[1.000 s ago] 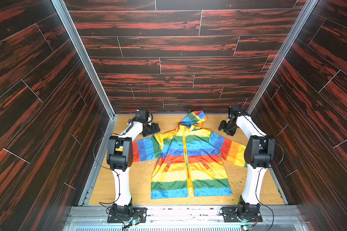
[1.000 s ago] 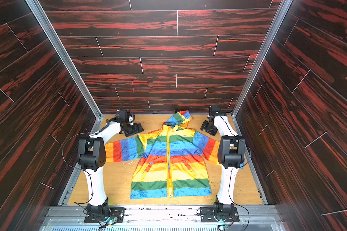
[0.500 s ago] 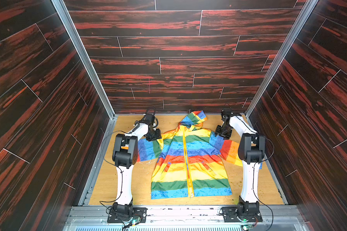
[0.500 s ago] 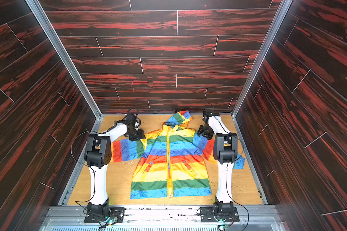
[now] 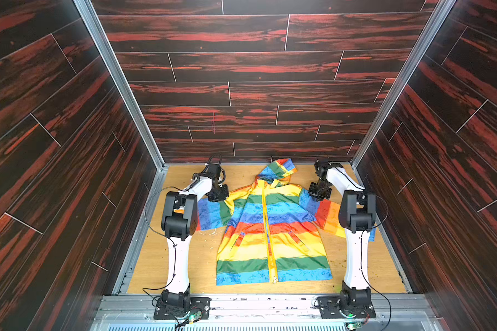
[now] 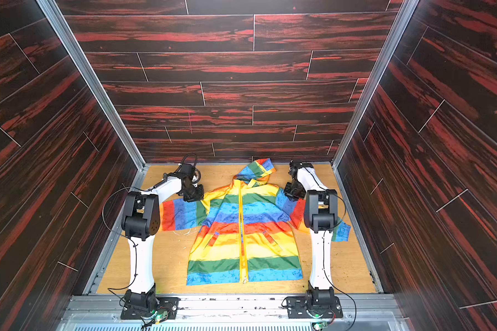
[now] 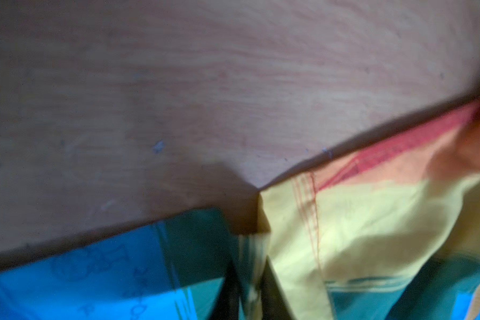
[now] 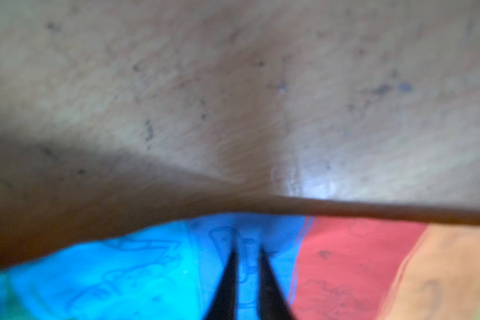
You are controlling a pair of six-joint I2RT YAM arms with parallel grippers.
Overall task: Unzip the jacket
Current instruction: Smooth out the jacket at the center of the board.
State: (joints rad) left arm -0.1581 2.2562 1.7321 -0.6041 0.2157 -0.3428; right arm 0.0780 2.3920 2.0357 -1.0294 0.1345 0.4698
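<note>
At jacket (image 5: 247,249) edges — fingers (image 7: 229,302) pinching, table (image 7: 233,83) beyond

back wall (image 5: 256,86) + 2 side walls (image 5: 40,143): dark red-black wood-grain planks; aluminium corner posts (image 5: 122,86). floor (image 5: 201,258): light plywood, scuffed. front edge: grey metal rail (image 5: 270,306).

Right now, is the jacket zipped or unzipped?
Zipped. In both top views the jacket lies spread flat, and its yellow zipper runs closed from collar to hem, front panels meeting.

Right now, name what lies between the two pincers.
Only the jacket: its yellow shoulders and zipper span from left pincer to right pincer, in both top views.
</note>
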